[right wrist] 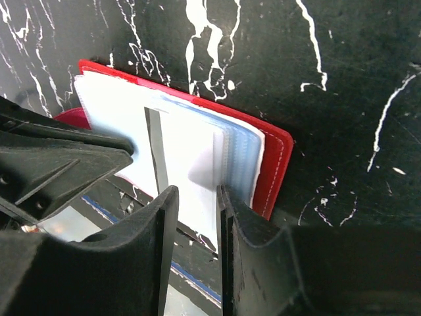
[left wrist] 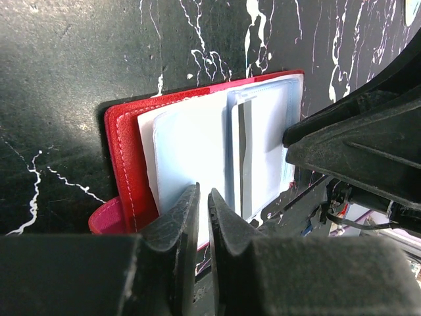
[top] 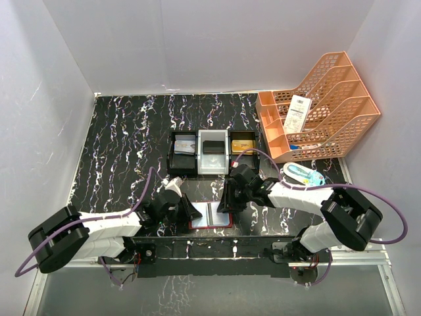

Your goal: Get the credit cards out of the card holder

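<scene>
The left tool (left wrist: 202, 197) has its jaws almost together, tips on the near edge of the card holder's (left wrist: 122, 151) clear sleeves and gripping nothing visible. The right tool (right wrist: 197, 194) stands part open over the other leaf, closed on nothing. The holder lies open on the counter (top: 118, 145) between them with a dark-striped credit card (left wrist: 245, 151) in its sleeve; a pinch could catch sleeve with card and drag the holder, or the crowded tools could collide. Beyond, the three-compartment tray (top: 201, 157) holds cards, with the orange rack (top: 329, 99) right beside it.
</scene>
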### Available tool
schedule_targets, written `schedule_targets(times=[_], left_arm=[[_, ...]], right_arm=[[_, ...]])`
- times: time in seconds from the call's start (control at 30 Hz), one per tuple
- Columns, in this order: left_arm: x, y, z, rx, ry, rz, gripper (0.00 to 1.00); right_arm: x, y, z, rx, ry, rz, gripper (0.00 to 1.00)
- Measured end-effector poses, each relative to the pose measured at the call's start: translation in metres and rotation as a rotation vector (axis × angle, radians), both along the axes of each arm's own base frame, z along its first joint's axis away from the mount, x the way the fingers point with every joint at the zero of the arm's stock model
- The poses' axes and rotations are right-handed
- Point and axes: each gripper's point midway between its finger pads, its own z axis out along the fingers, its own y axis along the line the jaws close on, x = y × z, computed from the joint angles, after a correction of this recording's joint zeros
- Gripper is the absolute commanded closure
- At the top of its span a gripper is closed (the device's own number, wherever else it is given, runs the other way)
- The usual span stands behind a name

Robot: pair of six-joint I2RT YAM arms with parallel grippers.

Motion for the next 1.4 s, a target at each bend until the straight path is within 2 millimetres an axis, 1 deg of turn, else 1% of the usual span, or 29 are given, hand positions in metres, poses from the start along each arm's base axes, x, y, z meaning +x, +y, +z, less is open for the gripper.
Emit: schedule_targets(times=[0.13, 0.23, 0.27, 0.4, 0.47, 0.53, 0.6, 0.73, 0.87, 1.0, 1.1, 1.23, 1.27, 1.4], left_arm=[[-0.001, 0.001, 0.000, 0.004, -0.001, -0.002, 0.89], [-0.001, 0.001, 0.000, 0.003, -0.002, -0.003, 0.86], [-0.001, 0.001, 0.000, 0.003, -0.004, -0.006, 0.84], [0.000, -0.002, 0.003, -0.005, -0.012, -0.016, 0.69], [0.000, -0.004, 0.006, -0.014, -0.019, -0.022, 0.64], [0.001, -0.006, 0.008, -0.023, -0.026, -0.025, 0.62], [0.002, -0.007, 0.010, -0.033, -0.031, -0.025, 0.62], [0.003, -0.011, 0.010, -0.048, -0.026, -0.029, 0.66], [0.004, -0.020, 0.008, -0.083, -0.007, -0.027, 0.69], [0.005, -0.028, 0.006, -0.117, 0.015, -0.022, 0.76], [0.005, -0.030, 0.004, -0.136, 0.030, -0.009, 0.82], [0.005, -0.029, 0.001, -0.142, 0.046, 0.009, 0.98], [0.004, -0.027, 0.000, -0.144, 0.051, 0.015, 1.00], [0.004, -0.027, 0.001, -0.159, 0.058, 0.026, 1.00]], right_arm=[[-0.001, -0.002, -0.002, -0.010, 0.007, -0.002, 0.72], [-0.001, -0.001, -0.003, -0.010, 0.010, 0.000, 0.72], [-0.001, 0.000, -0.003, -0.010, 0.012, 0.001, 0.72], [0.000, 0.000, -0.003, -0.011, 0.014, 0.001, 0.73], [0.000, 0.000, -0.003, -0.012, 0.014, 0.001, 0.73], [0.000, 0.000, -0.003, -0.012, 0.014, 0.001, 0.73], [0.000, 0.001, -0.003, -0.012, 0.015, 0.002, 0.73], [0.000, 0.001, -0.003, -0.012, 0.015, 0.002, 0.73], [0.000, 0.001, -0.003, -0.012, 0.015, 0.002, 0.73], [-0.001, 0.001, -0.004, -0.011, 0.018, 0.004, 0.73], [0.000, 0.002, -0.004, -0.010, 0.019, 0.004, 0.73], [-0.001, 0.002, -0.004, -0.008, 0.019, 0.006, 0.73], [-0.001, 0.002, -0.004, -0.007, 0.019, 0.006, 0.73], [-0.001, 0.002, -0.004, -0.007, 0.019, 0.006, 0.73]])
